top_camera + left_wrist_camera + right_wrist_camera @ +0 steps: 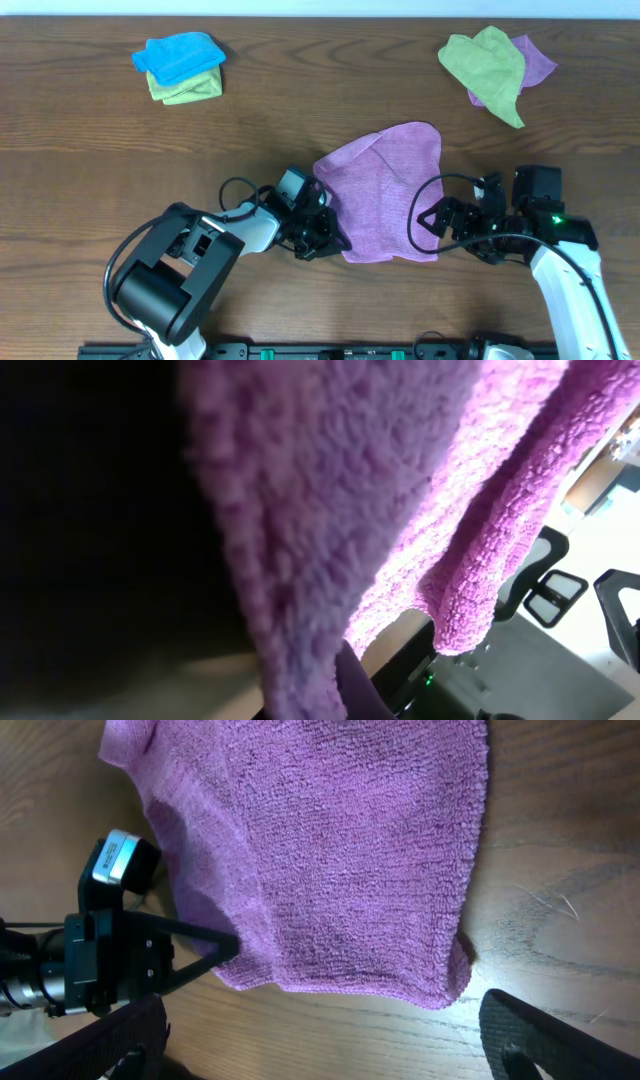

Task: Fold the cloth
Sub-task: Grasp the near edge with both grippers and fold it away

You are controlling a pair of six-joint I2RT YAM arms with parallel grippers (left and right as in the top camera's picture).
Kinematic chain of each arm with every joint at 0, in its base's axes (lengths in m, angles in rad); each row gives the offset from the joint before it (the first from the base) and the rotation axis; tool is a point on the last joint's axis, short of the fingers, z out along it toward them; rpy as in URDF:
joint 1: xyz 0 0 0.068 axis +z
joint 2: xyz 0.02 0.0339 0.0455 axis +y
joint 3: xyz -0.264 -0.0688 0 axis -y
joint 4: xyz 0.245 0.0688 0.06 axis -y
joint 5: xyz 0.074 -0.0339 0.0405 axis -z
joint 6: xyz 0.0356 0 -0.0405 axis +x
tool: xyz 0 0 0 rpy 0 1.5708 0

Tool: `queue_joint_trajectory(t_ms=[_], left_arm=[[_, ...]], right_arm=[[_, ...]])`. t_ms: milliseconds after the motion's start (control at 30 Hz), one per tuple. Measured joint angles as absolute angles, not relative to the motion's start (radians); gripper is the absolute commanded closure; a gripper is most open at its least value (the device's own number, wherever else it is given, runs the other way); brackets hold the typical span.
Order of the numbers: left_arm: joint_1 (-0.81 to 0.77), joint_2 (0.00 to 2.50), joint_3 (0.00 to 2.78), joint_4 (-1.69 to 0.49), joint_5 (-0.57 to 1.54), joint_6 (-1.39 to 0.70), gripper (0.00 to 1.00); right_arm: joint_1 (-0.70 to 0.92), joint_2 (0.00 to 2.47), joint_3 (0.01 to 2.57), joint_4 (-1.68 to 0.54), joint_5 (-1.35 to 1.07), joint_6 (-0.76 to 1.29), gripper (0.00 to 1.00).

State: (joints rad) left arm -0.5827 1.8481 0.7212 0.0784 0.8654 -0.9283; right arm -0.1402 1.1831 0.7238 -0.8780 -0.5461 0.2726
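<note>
Left gripper (323, 233): closed to a point on the front left corner of the cloth (385, 190). The left wrist view is filled with purple pile hanging close over the lens, though this corner is still down at the desk (300, 110). The grip itself is hidden by fabric there, so the hold is judged from the right wrist view.

Right gripper (325, 1015): spread wide and holding nothing. The cloth's front edge lies just ahead of its fingers (540, 1040), apart from them. The front right corner sits nearer the finger on the picture's right.

Cloth: mid-desk, close to the front edge, mostly flat, creased along its left side. Its longer run goes from front to back, leaning toward the back right corner of the desk.

Governing relation: both arms stand at the front edge, one at each front corner. Only the left has a hold. The right is nearest the free corner and, in the inspector's judgement, must advance and close on it before the front edge can be carried toward the back.
</note>
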Motion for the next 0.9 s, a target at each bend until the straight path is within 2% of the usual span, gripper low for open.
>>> queue_joint_trajectory(t_ms=[100, 267, 467, 900], left_arm=[[-0.543, 1.848, 0.717, 0.073, 0.888, -0.883, 0.94], [-0.426, 1.842, 0.712, 0.059, 0.925, -0.828, 0.95], [-0.371, 1.839, 0.710, 0.043, 0.949, -0.783, 0.94], [-0.203, 1.822, 0.710, -0.189, 0.980, -0.599, 0.94]], right_arm=[[-0.140, 1.182, 0.703, -0.849, -0.545, 0.270, 0.02], [-0.140, 1.182, 0.561, -0.745, -0.548, 0.276, 0.14], [-0.140, 1.182, 0.413, -0.601, -0.561, 0.311, 0.14], [-0.140, 1.169, 0.377, -0.509, -0.606, 0.377, 0.14]])
